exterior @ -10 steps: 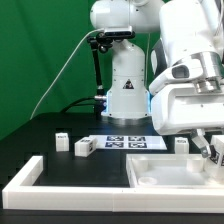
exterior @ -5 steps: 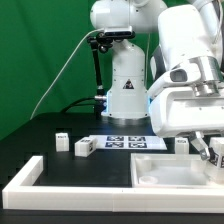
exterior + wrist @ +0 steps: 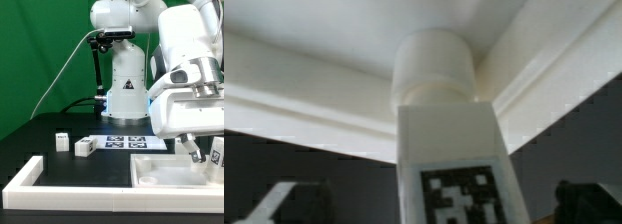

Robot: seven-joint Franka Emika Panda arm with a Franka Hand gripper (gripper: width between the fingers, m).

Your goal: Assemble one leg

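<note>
In the wrist view a white leg (image 3: pixel 450 120) with a black-and-white tag on its face lies between my fingers, its rounded end against the inner corner of the large white tray (image 3: pixel 331 50). My gripper (image 3: pixel 434 202) is open: both dark fingertips (image 3: pixel 274 202) stand off the leg with a gap on each side. In the exterior view my gripper (image 3: pixel 203 152) hangs low over the tray's (image 3: pixel 165 172) far right part, and the tagged leg (image 3: pixel 216 152) shows at the right edge. Two more legs (image 3: pixel 84 147) stand on the table at the exterior view's left.
The marker board (image 3: pixel 125 142) lies in front of the robot base. A long white L-shaped border bar (image 3: pixel 30 172) runs along the front and left of the table. A small leg (image 3: pixel 62 141) stands near the bar's far end.
The dark fingers have spread apart. The left finger moved toward the exterior view's left, and the tagged leg now shows free at the right edge.
</note>
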